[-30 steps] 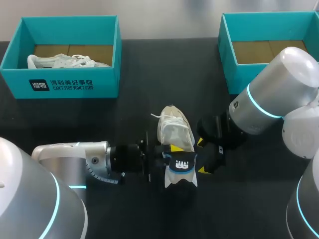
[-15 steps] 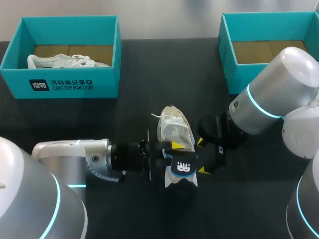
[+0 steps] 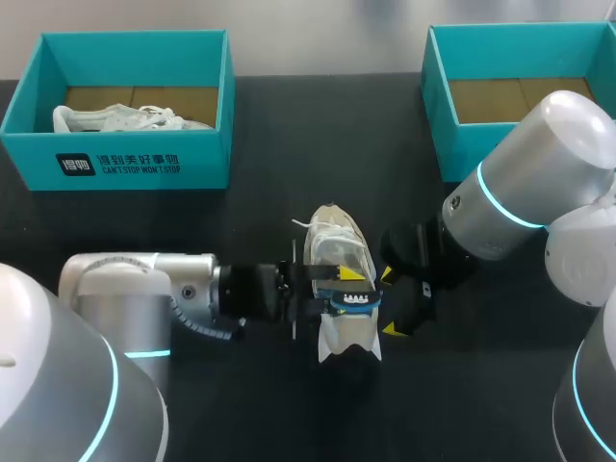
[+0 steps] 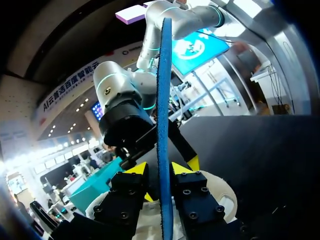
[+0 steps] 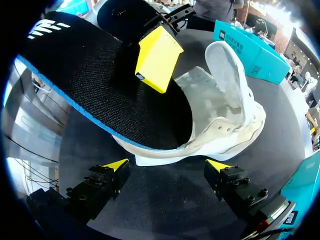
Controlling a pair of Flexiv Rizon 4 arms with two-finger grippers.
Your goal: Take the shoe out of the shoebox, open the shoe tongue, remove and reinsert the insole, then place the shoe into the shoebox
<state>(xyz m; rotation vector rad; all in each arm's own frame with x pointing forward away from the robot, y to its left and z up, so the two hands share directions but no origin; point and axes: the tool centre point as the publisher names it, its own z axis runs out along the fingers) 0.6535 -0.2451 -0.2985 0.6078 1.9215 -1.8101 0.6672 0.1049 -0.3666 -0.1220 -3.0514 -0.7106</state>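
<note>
Insole (image 4: 164, 100), black on top with a blue edge, stands on edge, grasped by the left hand (image 4: 161, 172), its front part above the white shoe (image 3: 337, 245) on the table (image 3: 241, 212). Right hand (image 5: 167, 167) is released, its fingers spread just beside the shoe, not touching it. Farther back, the left shoebox (image 3: 135, 159) holds a second shoe (image 3: 115, 117); the right shoebox (image 3: 445, 106) stands well apart.
</note>
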